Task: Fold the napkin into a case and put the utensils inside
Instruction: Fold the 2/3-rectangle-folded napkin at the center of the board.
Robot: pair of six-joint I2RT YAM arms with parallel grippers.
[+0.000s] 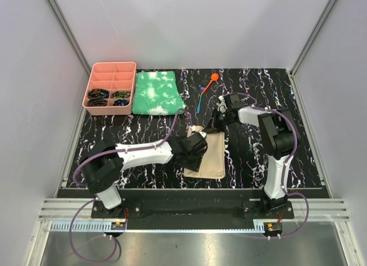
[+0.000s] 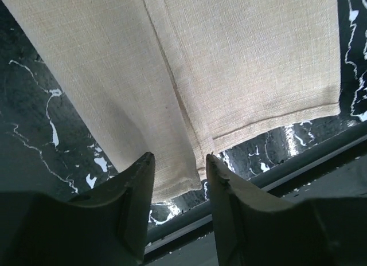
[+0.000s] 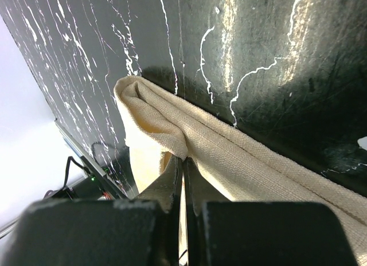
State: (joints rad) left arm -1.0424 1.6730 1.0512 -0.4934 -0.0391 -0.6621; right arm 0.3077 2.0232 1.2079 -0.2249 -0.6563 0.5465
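The tan napkin (image 1: 211, 156) lies folded near the table's front middle. My left gripper (image 1: 194, 158) is open at its near left part. In the left wrist view the napkin (image 2: 241, 65) has a folded corner between the spread fingers of that gripper (image 2: 179, 163). My right gripper (image 1: 217, 124) is shut on the napkin's far edge. In the right wrist view this gripper (image 3: 183, 159) pinches a raised fold of the cloth (image 3: 246, 163). The orange spoon (image 1: 212, 79) and the slim blue utensil (image 1: 199, 102) lie on the table behind the napkin.
A green-and-white mottled cloth (image 1: 156, 93) lies at the back left. A pink divided tray (image 1: 110, 88) with dark items stands left of it. The table's front rail (image 2: 298, 163) runs just beyond the napkin's near edge.
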